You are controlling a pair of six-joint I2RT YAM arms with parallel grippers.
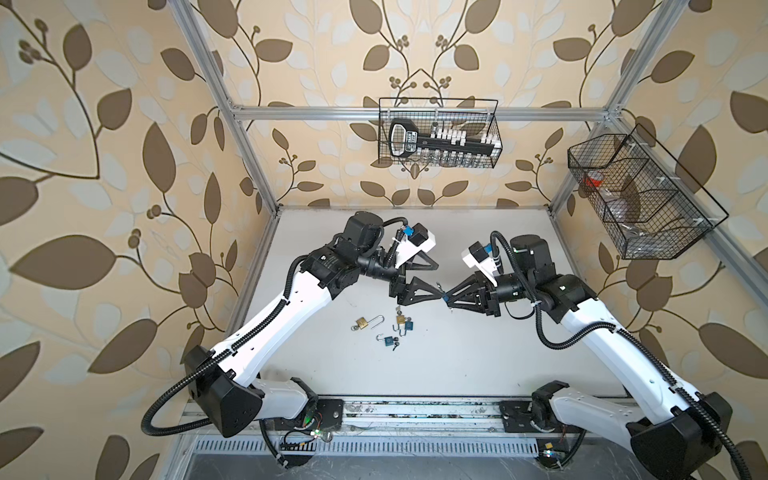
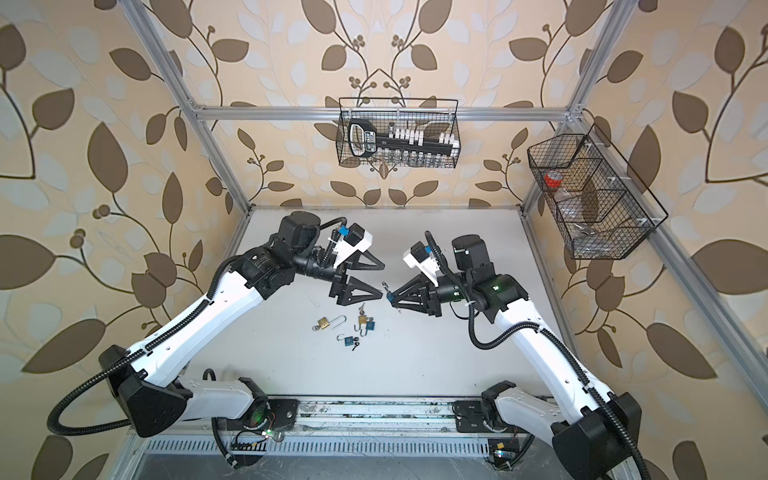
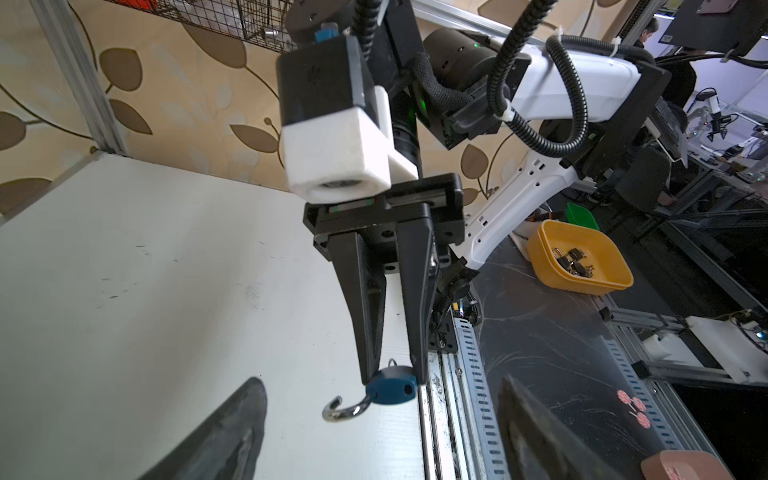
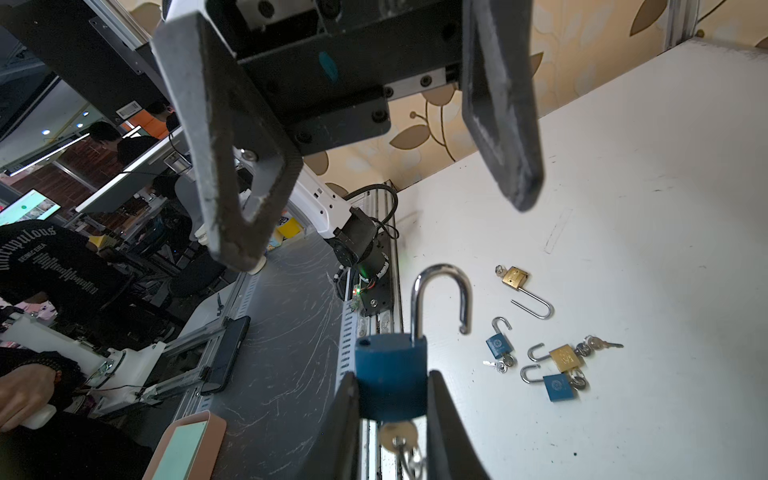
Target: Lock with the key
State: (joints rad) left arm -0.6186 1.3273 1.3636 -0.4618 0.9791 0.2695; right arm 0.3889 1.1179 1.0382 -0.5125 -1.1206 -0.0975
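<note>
1. Metal rail (image 1: 415, 411) runs along the near edge of the white table (image 1: 457, 365), with both arm bases fixed to it. The table between the arms lies bare up to the middle.
2. Four loose padlocks (image 1: 389, 340), two brass and two blue with their shackles open, lie in a cluster left of centre. They are nearer the rail than the grippers and apart from them.
3. The right gripper (image 1: 446, 300) is clamped on the body of a blue padlock (image 4: 390, 374), held up off the table. Its shackle (image 4: 440, 291) stands open, and a key (image 4: 399, 436) sits in the keyhole end between the fingers.
4. The left gripper (image 1: 437, 281) faces it with jaws wide apart and nothing in them. The shackle points at the gap, very near one fingertip, and no contact shows.
5. Behind the grippers the table is bare to the wallpapered back wall, flanked by aluminium frame posts (image 1: 254, 166).
6. Higher up, a back basket (image 1: 438, 133) of wire hangs on the crossbar and a side basket (image 1: 640, 195) hangs on the right frame.
</note>
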